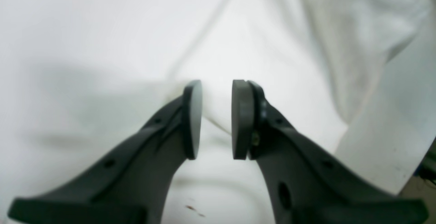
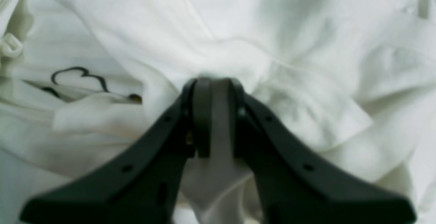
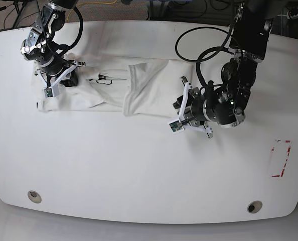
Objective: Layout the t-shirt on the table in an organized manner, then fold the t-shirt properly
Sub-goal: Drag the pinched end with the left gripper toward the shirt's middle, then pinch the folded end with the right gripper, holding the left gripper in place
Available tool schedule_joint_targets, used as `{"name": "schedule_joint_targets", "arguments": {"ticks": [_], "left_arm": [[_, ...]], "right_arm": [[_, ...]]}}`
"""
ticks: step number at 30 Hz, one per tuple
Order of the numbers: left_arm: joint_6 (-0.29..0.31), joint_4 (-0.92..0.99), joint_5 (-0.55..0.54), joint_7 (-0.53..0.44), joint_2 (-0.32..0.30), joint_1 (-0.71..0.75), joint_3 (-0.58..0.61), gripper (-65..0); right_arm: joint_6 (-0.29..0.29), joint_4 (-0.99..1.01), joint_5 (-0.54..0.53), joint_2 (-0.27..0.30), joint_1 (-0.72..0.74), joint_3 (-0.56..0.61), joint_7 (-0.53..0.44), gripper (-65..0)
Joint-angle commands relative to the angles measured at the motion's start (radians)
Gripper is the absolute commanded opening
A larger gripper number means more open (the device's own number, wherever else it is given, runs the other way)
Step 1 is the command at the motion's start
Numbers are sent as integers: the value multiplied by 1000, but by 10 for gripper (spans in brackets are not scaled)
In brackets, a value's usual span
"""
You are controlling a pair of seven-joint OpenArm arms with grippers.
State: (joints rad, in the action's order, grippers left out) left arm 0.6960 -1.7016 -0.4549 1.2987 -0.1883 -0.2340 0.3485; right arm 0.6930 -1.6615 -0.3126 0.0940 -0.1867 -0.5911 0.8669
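Note:
The white t-shirt (image 3: 144, 85) lies crumpled and partly folded over on the far half of the table (image 3: 139, 165). A black cloud outline (image 2: 80, 75) shows on it. In the base view my right gripper (image 2: 214, 115) is at the shirt's left end. It is shut, with a bunch of cloth pinched between its pads. My left gripper (image 1: 217, 118) is at the shirt's right edge, well above the table. Its pads (image 1: 242, 118) stand a little apart with nothing between them.
Two round metal grommets (image 3: 34, 196) (image 3: 254, 206) sit near the front edge of the table. A red-white tape rectangle (image 3: 281, 158) marks the right side. Cables and dark gear lie beyond the far edge. Small brown scuffs (image 1: 194, 208) mark the tabletop under the left gripper.

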Motion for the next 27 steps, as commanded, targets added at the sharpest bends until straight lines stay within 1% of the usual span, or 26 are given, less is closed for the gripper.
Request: {"name": "schedule_joint_targets", "arguments": {"ticks": [1, 5, 12, 14, 16, 18, 19, 20, 23, 26, 27], "left_arm": [[2, 28, 2, -46, 10, -1, 7, -525], [2, 88, 44, -77, 10, 31, 33, -525], [2, 180, 173, -81, 10, 63, 39, -525], [2, 185, 203, -89, 10, 72, 37, -525], [2, 185, 230, -101, 8, 84, 37, -525], [2, 185, 256, -115, 6, 97, 37, -525], [2, 185, 262, -120, 2, 101, 37, -525], [2, 185, 267, -127, -9, 101, 40, -525], [2, 185, 262, -135, -24, 103, 44, -525], [2, 185, 264, -140, -27, 103, 39, -525], [2, 185, 264, -140, -27, 103, 37, -525]], "right_arm": [[5, -19, -10, 13, 10, -3, -18, -563], [5, -19, -10, 13, 20, -3, -18, -563], [5, -44, -10, 13, 23, -3, -18, -555], [5, -72, -10, 13, 23, -2, -13, -534], [5, -104, -12, 13, 29, -2, 10, -479], [5, -141, -21, 13, 56, -11, 59, -363], [5, -153, -23, 13, 63, -11, 76, -323], [5, -167, -30, 13, 74, -11, 94, -266], [5, -187, -73, 13, 88, -22, 119, -147], [5, -180, -145, 13, 109, -91, 153, -78], [5, -171, -167, 13, 122, -119, 165, -70]]}}
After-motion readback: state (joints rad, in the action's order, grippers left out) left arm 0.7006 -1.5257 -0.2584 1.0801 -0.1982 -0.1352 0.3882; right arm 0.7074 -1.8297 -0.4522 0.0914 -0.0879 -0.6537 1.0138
